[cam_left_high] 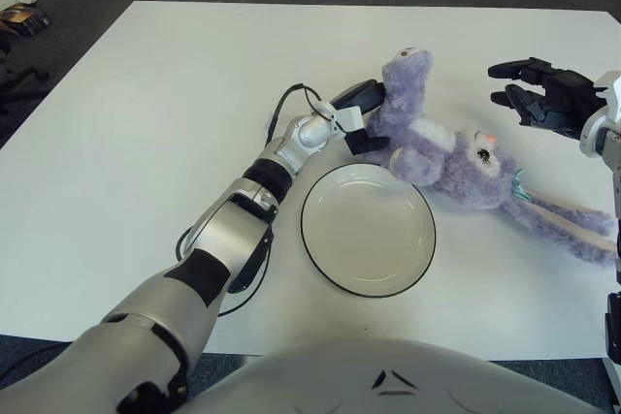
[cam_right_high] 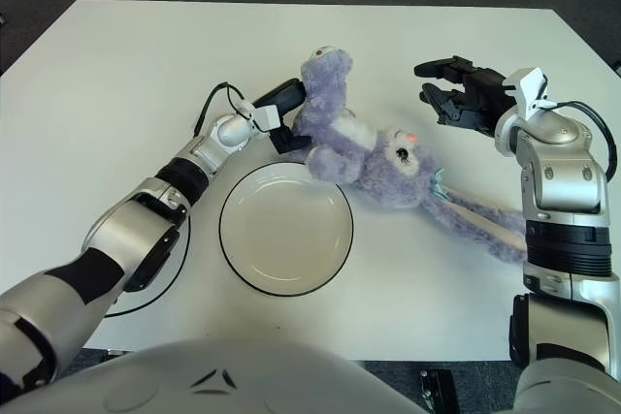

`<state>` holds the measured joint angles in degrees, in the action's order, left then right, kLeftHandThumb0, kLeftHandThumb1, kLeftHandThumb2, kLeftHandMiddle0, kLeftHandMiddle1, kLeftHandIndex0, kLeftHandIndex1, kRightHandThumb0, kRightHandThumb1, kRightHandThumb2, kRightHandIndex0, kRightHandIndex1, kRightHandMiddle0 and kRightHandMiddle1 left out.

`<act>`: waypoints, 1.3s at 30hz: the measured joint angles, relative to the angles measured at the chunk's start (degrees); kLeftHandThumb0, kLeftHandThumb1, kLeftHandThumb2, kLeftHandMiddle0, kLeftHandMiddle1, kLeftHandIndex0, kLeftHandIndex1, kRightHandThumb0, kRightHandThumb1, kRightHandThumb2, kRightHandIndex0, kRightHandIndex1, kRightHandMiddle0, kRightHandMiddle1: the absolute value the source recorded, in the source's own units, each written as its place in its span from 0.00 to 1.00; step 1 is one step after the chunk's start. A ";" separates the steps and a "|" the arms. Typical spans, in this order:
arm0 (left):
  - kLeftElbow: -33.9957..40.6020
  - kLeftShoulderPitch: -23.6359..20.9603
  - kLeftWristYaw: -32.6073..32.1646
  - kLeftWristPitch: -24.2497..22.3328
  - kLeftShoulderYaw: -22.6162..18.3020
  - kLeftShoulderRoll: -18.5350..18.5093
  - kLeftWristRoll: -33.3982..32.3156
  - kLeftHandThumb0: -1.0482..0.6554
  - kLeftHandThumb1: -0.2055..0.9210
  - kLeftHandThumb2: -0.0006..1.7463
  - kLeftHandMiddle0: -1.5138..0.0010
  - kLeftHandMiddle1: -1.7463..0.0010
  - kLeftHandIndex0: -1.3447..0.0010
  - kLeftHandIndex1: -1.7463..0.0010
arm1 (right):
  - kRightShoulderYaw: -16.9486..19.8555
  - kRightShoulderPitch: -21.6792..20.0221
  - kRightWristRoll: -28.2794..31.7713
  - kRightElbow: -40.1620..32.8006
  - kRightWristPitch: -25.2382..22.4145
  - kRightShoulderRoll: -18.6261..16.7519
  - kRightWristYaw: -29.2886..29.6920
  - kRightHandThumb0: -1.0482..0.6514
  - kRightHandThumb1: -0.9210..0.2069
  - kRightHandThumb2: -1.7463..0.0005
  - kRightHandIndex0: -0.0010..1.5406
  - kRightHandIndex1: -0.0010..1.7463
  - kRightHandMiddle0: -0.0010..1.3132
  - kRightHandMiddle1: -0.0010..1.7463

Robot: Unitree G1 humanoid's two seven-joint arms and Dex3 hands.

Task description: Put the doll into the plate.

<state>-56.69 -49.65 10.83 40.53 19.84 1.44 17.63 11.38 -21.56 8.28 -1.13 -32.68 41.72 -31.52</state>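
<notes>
Right eye view: left hand [cam_right_high: 287, 115] pinches the doll [cam_right_high: 364, 152] beside plate [cam_right_high: 285, 229].

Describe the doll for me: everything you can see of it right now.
The doll is a fuzzy purple plush animal with a pale face, dark eyes and long floppy ears trailing right. It lies on the white table, just beyond the plate's far rim, not in it. One limb sticks up, and the left robot hand grips the doll there. The right robot hand hovers open, apart.
</notes>
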 measured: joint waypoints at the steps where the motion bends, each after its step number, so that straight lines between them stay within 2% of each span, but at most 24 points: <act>1: 0.00 0.06 0.00 -0.07 -0.13 0.02 -0.12 0.61 0.11 0.96 0.38 0.15 0.43 0.00 | 0.00 0.01 0.00 0.05 0.15 -0.01 0.00 0.38 0.27 0.48 0.12 0.28 0.00 0.50; 16: 0.86 0.65 0.24 -1.56 -2.20 0.02 -1.67 0.61 0.12 0.96 0.37 0.12 0.47 0.00 | 0.00 0.07 0.01 1.42 1.79 -0.10 0.00 0.37 0.28 0.47 0.11 0.33 0.00 0.54; 28: 3.40 1.99 3.80 -2.59 -6.75 -0.07 -7.63 0.61 0.15 0.96 0.39 0.09 0.50 0.00 | 0.00 0.07 0.02 2.36 1.80 -0.12 -0.13 0.37 0.26 0.47 0.09 0.33 0.00 0.55; 39: 9.30 3.47 4.22 -5.31 -10.05 -0.30 -10.60 0.61 0.17 0.95 0.41 0.06 0.53 0.00 | -0.01 0.07 0.05 2.96 2.06 -0.11 -1.04 0.36 0.25 0.48 0.06 0.32 0.00 0.53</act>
<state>-47.39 -46.17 15.06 35.22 9.79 1.14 7.04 11.37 -21.49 8.33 1.84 -30.62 41.61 -32.56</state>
